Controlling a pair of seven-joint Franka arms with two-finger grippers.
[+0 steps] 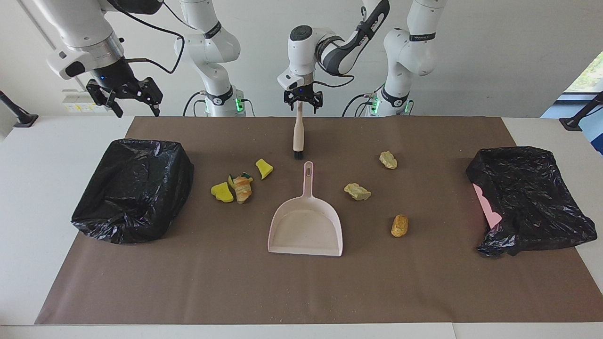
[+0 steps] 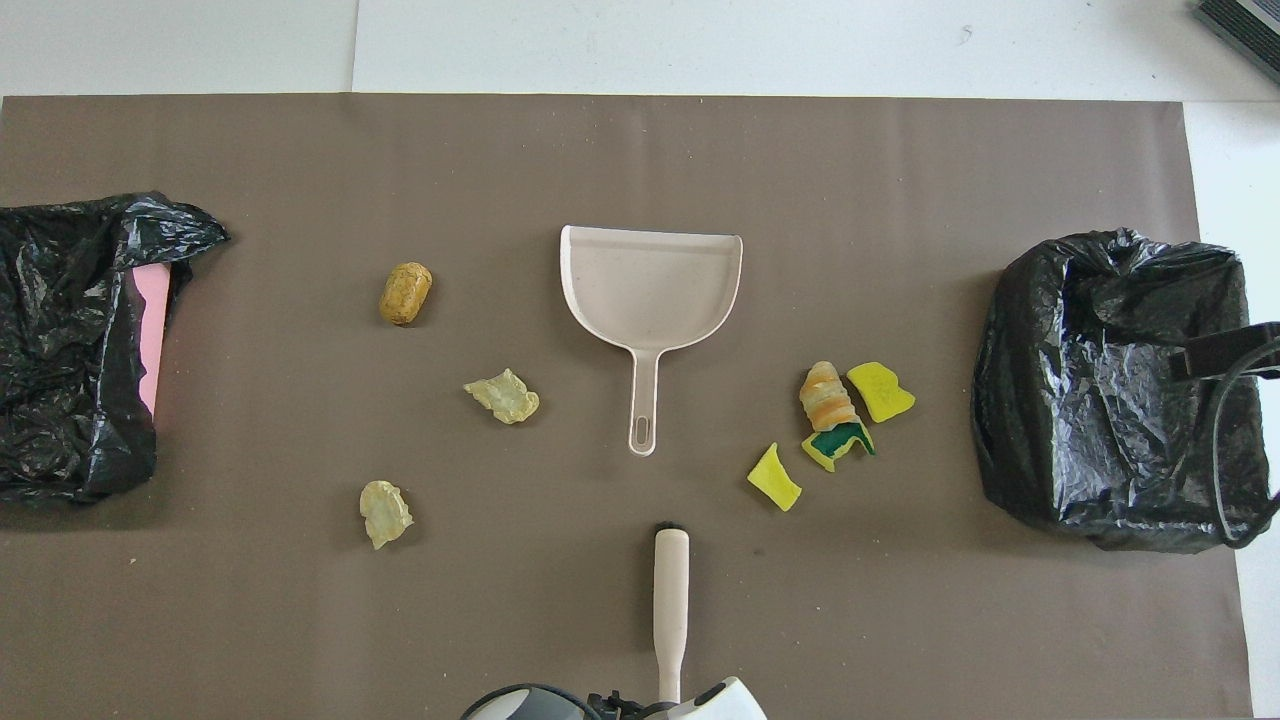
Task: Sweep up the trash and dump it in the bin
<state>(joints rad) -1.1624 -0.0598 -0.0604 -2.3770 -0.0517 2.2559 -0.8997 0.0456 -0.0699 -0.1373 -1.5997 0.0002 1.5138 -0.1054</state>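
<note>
The trash lies scattered on the brown mat. Two yellow sponge bits [image 1: 222,192] [image 1: 264,168], a green-backed bit [image 2: 838,442] and a striped roll [image 1: 243,189] lie toward the right arm's end. Two pale lumps [image 1: 388,160] [image 1: 357,191] and an orange lump [image 1: 399,225] lie toward the left arm's end. A black-bagged bin [image 1: 134,188] stands at the right arm's end, another bin [image 1: 530,197] at the left arm's. My left gripper [image 1: 303,107] is open at the handle end of the beige brush [image 1: 298,134]. My right gripper [image 1: 135,109] waits open, high over its bin.
A pale pink dustpan [image 1: 306,230] lies mid-mat, its handle pointing at the brush bristles. The bin at the left arm's end shows a pink wall [image 1: 486,207] under its bag. The brown mat [image 1: 235,282] covers most of the white table.
</note>
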